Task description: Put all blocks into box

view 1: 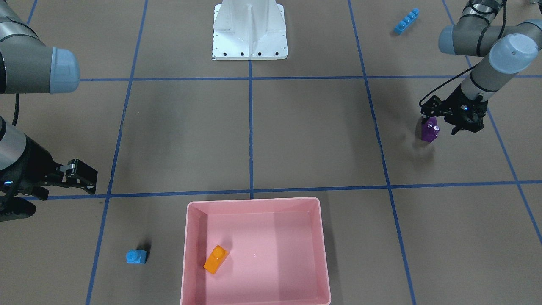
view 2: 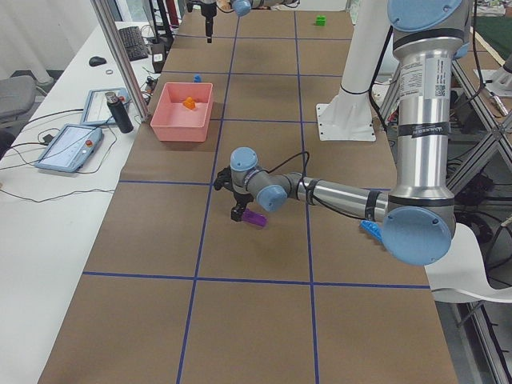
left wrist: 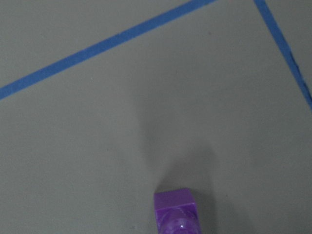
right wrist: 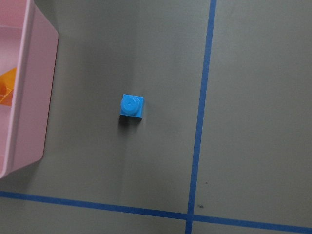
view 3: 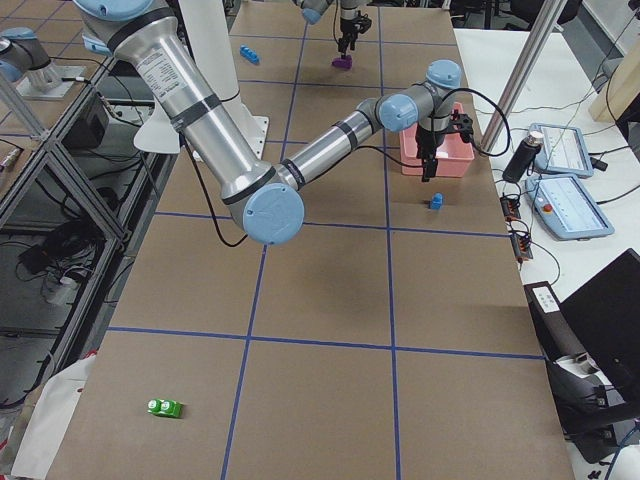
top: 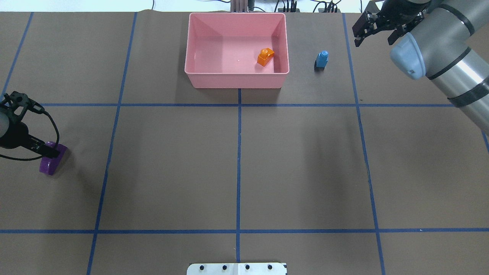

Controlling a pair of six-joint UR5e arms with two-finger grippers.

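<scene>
My left gripper (view 1: 432, 122) is open just above the purple oblong block (view 1: 430, 129), which is on the table; the block also shows in the overhead view (top: 50, 163) and the left wrist view (left wrist: 175, 212). The pink box (top: 237, 81) holds the orange block (top: 265, 56). The small light-blue block (top: 321, 59) stands on the table beside the box and shows in the right wrist view (right wrist: 131, 106). My right gripper (top: 374, 38) is open and empty, raised nearby. The long light-blue block (view 1: 406, 21) and the green block (view 3: 165, 407) lie far from the box.
The white metal robot base (view 1: 250, 31) stands at the table's near middle edge. Blue tape lines divide the brown table. Tablets and a bottle (view 2: 120, 112) sit on the side bench beyond the box.
</scene>
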